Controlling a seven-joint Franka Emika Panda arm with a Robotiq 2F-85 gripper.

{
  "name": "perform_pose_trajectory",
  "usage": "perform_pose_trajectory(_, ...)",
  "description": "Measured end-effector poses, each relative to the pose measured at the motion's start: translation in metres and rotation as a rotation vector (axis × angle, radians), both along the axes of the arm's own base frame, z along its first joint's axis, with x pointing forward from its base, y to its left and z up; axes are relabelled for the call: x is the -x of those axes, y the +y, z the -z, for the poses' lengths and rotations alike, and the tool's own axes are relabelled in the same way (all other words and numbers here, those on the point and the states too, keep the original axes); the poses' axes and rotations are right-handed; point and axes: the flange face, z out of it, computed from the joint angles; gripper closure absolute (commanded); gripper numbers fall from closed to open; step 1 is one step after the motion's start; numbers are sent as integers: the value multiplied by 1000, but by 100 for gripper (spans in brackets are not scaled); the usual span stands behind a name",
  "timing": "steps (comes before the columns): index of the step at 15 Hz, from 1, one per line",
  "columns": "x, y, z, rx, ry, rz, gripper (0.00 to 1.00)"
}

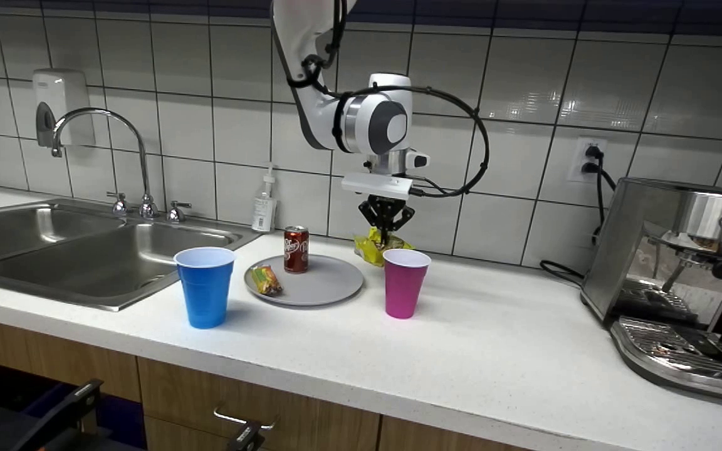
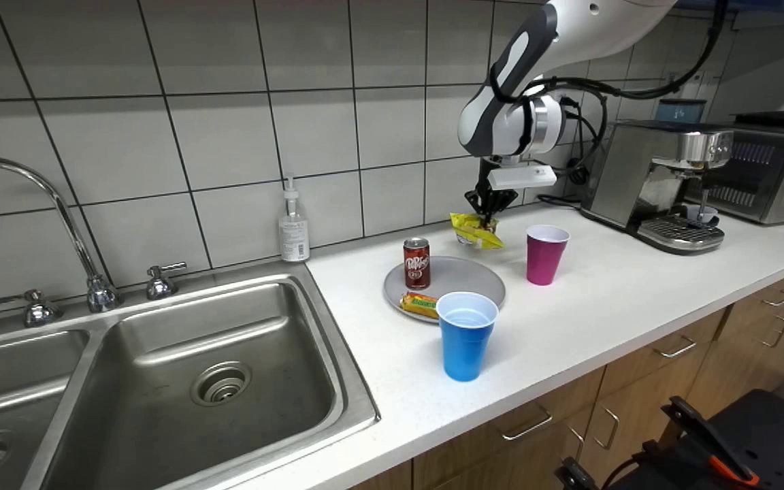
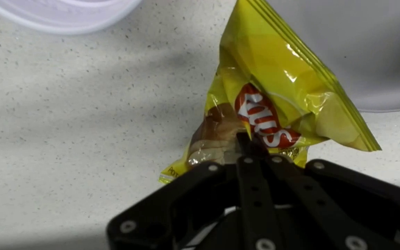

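Ctr (image 1: pixel 505 344): claw (image 3: pixel 251 143) pinches yel. bag (image 3: pixel 273 90), part hidden.

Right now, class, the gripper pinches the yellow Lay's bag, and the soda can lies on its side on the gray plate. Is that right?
Not quite: the soda can stands upright on the gray plate, as both exterior views show. The gripper does pinch the yellow Lay's bag.
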Motion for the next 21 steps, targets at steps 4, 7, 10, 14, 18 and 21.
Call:
perform_pose_trajectory(4, -7, -15, 18, 4, 7, 65, 73)
perform_pose_trajectory(7, -11, -20, 26, 3, 11, 98, 53)
perform_pose_trajectory(10, -14, -20, 25, 1, 15, 99, 30)
perform_pose_trajectory(14, -18, -13, 19, -4, 20, 88, 1)
perform_pose_trajectory(18, -22, -5, 6, -11, 6, 72, 0)
perform_pose_trajectory(21, -23, 11, -6, -27, 13, 36, 0)
